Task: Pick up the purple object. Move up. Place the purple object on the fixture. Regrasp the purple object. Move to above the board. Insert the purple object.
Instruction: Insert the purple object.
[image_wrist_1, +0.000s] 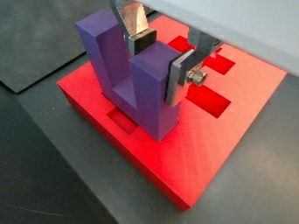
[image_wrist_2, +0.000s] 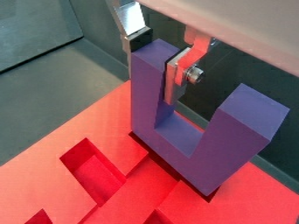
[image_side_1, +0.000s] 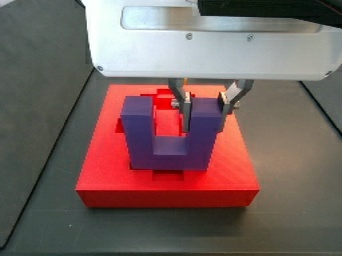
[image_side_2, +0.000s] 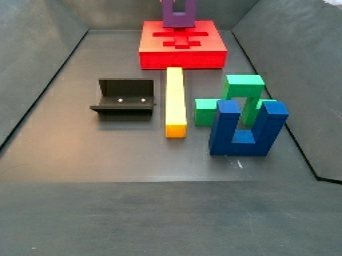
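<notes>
The purple object (image_wrist_1: 128, 83) is a U-shaped block standing prongs-up on the red board (image_wrist_1: 222, 144), with its base at a recess near one edge. My gripper (image_wrist_1: 162, 61) is shut on one prong, a silver finger (image_wrist_1: 183, 77) flat against each side. Both wrist views show this grip, and the gripper (image_wrist_2: 158, 57) holds the same prong of the purple object (image_wrist_2: 198, 140) there. In a side view the gripper (image_side_1: 205, 105) hangs under its white body over the purple object (image_side_1: 167, 145) and the board (image_side_1: 107, 170). The black fixture (image_side_2: 123, 98) stands apart from the board (image_side_2: 183, 50).
A long yellow bar (image_side_2: 174, 100) lies beside the fixture. A green block (image_side_2: 241, 90) and a blue U-shaped block (image_side_2: 247, 130) stand to its right. Cross- and bar-shaped recesses (image_wrist_2: 87, 166) are cut into the board's top. Dark walls enclose the floor.
</notes>
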